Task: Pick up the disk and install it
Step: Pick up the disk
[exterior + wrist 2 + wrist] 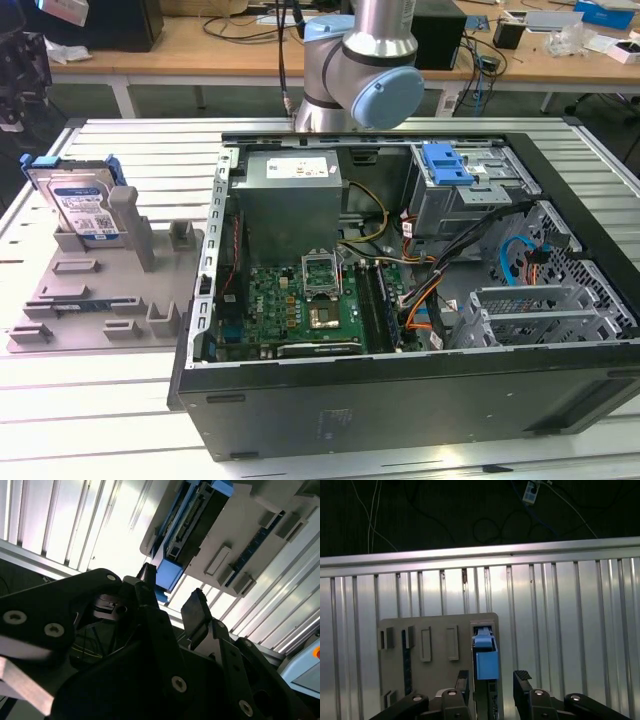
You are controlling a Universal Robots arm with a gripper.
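Disk [85, 205] is noted standing on edge in a slot of the grey holder [100, 300], at the exterior view's left, just beside the opened computer case [400, 410]. A white-and-blue label is carried on its silver face (print too small to be made out), and it is framed by a bright blue bracket. It is partly masked by a grey holder post [125, 215]. Claw [492, 679] is spread open, nothing gripped. Everything is borne on a ribbed metal surface [90, 420].

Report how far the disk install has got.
Nothing is done yet: the disk stands upright in the grey holder, outside the computer case. In hand: the gripper hangs open above it in the first wrist view, not touching. Left: the whole pick-up and install.
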